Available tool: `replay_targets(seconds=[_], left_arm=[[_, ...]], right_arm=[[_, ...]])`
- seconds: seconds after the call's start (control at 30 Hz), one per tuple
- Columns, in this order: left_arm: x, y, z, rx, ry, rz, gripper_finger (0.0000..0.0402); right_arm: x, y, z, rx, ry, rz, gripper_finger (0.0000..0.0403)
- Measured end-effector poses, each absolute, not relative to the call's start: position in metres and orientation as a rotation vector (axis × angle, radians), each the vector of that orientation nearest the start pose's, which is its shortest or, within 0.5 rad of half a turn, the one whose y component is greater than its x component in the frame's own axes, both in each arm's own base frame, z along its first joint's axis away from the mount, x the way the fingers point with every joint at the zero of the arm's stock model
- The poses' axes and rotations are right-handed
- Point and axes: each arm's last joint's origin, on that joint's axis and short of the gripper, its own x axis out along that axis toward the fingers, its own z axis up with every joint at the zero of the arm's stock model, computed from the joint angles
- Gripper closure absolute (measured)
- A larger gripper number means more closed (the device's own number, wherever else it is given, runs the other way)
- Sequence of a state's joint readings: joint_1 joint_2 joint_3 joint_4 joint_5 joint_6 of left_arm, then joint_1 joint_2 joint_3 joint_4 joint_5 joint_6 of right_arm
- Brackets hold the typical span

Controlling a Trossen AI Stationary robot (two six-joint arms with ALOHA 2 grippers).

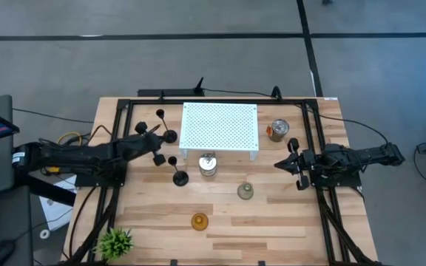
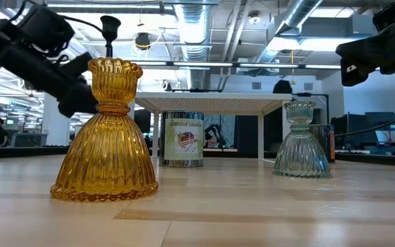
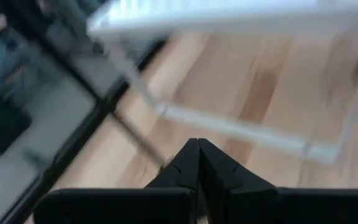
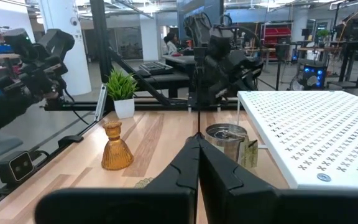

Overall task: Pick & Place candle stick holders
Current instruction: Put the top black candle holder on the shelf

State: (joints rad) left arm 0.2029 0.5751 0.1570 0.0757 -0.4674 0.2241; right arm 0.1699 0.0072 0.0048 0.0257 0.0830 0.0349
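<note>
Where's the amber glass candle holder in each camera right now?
High view: amber glass holder near the front table edge, centre.
Low view: large at left, closest to the camera.
Left wrist view: not in it.
Right wrist view: left of centre, before the potted plant.
Shared landmark: white perforated shelf.

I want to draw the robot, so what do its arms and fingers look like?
Both arms are black and chunky, made of jointed blocks. The left arm has thin cables running along it and a yellow cable near its base. The right arm is black too. Each ends in two dark, pointed fingers that meet like a beak.
</note>
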Motion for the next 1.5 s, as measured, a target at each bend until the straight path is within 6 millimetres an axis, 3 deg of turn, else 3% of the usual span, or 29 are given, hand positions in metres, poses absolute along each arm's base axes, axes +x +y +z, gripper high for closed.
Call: replay_targets(seconds=[0.23, 0.7, 0.9, 1.33, 1.5], left_arm=[[0.127, 0.040, 0.184, 0.171, 0.525, 0.639, 0.0398], [0.132, 0.044, 0.202, 0.119, 0.324, 0.785, 0.0389], [0.132, 0.044, 0.203, 0.089, 0.302, 0.796, 0.0348], [0.132, 0.045, 0.205, -0.022, 0.232, 0.852, 0.0218], [0.137, 0.046, 0.214, -0.045, 0.121, 0.860, 0.0178]], right_arm=[[0.097, 0.014, 0.167, 0.038, -0.022, 0.087, 0.0403], [0.097, 0.014, 0.167, 0.030, -0.022, 0.088, 0.0403], [0.097, 0.014, 0.167, 0.030, -0.022, 0.088, 0.0403], [0.097, 0.014, 0.167, 0.030, -0.022, 0.091, 0.0403], [0.097, 0.014, 0.167, 0.030, -0.023, 0.090, 0.0403]])
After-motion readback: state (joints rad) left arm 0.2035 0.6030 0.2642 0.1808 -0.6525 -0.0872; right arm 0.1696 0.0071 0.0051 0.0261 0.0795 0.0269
